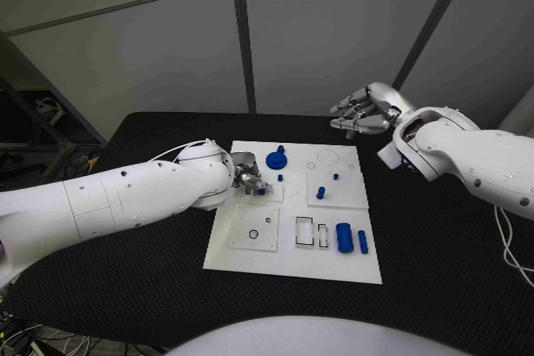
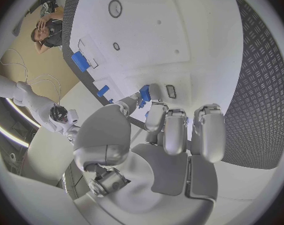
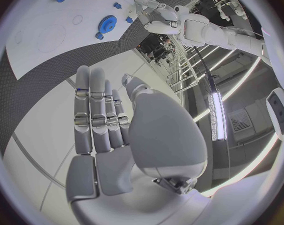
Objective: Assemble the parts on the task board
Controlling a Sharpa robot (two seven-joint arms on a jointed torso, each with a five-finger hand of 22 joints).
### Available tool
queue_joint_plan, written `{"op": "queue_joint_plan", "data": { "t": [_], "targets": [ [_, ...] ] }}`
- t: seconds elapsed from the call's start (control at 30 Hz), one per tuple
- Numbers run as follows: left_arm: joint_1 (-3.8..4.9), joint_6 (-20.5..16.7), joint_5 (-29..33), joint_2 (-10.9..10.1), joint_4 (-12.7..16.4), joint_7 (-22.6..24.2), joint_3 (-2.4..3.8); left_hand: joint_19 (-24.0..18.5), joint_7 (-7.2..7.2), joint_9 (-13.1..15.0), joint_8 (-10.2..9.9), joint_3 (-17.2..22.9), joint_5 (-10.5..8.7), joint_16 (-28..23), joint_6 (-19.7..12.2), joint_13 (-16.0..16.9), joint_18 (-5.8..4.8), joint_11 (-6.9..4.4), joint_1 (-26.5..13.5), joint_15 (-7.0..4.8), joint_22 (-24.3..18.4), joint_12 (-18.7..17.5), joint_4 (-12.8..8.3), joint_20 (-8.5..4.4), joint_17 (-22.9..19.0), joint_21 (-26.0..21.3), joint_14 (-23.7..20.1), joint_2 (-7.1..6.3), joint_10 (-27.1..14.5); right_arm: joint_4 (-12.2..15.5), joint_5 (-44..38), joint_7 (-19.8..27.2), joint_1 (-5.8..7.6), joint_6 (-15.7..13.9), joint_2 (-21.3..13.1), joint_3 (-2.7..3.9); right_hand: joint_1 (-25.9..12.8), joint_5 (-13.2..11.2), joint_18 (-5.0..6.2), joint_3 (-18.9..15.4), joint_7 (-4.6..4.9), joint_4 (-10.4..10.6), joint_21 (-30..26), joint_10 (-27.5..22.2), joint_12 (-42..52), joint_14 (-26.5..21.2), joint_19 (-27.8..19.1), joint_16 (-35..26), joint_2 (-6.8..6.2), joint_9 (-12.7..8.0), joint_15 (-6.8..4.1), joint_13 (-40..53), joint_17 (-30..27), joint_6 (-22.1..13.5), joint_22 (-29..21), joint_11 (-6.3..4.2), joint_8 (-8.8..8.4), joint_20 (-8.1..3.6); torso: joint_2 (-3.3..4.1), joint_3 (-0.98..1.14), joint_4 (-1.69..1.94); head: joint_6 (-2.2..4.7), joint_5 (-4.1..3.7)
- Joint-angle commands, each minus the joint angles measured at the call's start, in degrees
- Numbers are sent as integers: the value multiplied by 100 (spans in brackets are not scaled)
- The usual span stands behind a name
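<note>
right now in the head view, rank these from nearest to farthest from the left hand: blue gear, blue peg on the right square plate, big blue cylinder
1. blue gear, just beyond the left hand, at the board's far middle.
2. blue peg, standing on the right square plate, further toward the robot's right.
3. big blue cylinder, lying near the board's near right corner, farthest.

Prob. robotics lab: grey partition panels [image 1: 167, 55], black table [image 1: 133, 271], loose cables [image 1: 45, 342].
</note>
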Motion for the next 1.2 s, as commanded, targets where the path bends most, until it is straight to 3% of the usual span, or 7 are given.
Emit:
{"op": "queue_joint_plan", "data": {
  "t": [0.03,0.3,0.43,0.73,0.97,1.07,1.2],
  "targets": [
    [-13,64,16,-7,-4,-30,-9,-5,11,11,8,-156,-23,32,36,-3,1,22,-69,-15,552,-12,53,12,849,-25,400,-16,-12,10,-1,30,13,27,-7,3,-57,34,17,-29,18,8,-28,-33,39,-47,3,-22,3,4,4,-5,8,1,-10,14,-15,22,1,-2,-2,9,0],
    [-14,-56,35,-31,40,-35,5,15,-3,38,-5,-971,-10,31,3,14,-3,20,-100,-21,588,12,365,1,855,-20,400,1,-9,-3,-1,36,12,33,-5,3,-59,36,17,-34,19,11,-40,-41,41,-53,2,-28,5,4,7,-8,9,-4,-17,15,-17,25,2,-1,-2,17,-17],
    [-15,-99,37,-40,58,-37,85,15,3,54,-1,-1220,-1,30,-11,2,-3,15,-30,-23,591,7,467,3,856,-26,401,51,-19,-13,-1,37,12,39,7,3,-59,36,17,-34,19,11,-40,-41,41,-53,2,-28,5,4,7,-8,9,-4,-17,15,-17,25,4,-2,-6,16,-23],
    [-17,-97,38,-94,125,-38,363,14,3,63,2,-1344,5,28,-19,-3,-2,17,31,-23,591,4,514,4,856,-31,401,87,-25,-32,2,37,12,43,6,2,-59,36,17,-34,19,11,-40,-41,41,-53,2,-28,5,4,7,-8,9,-4,-17,15,-17,25,-1,0,-2,21,-23],
    [-1,189,36,-184,192,-47,619,-20,11,75,-2,-1642,26,12,-46,-55,12,21,270,-16,552,-36,582,8,843,-80,396,184,-62,-51,10,37,12,42,6,2,-52,37,18,-32,19,9,-48,-44,45,-56,3,-32,10,4,6,-9,10,-4,-22,14,-16,26,-1,0,4,30,-37],
    [51,429,9,-204,145,-58,708,-103,50,49,-65,-1771,33,-66,-127,-160,40,58,430,12,450,-139,586,28,768,-179,363,249,-150,-57,12,35,12,42,5,2,-51,37,18,-32,19,9,-49,-45,45,-57,3,-32,10,4,6,-9,11,-4,-23,14,-16,26,-2,1,4,40,-38],
    [187,620,-18,-169,-95,-59,766,-168,141,-105,-278,-1929,51,-121,-280,-349,61,135,682,74,377,-322,577,79,719,-264,334,364,-299,-61,14,33,12,44,4,2,-51,37,18,-32,19,9,-50,-45,46,-57,3,-33,11,4,7,-9,11,-4,-23,15,-15,26,0,1,-2,69,-31]
  ]
}}
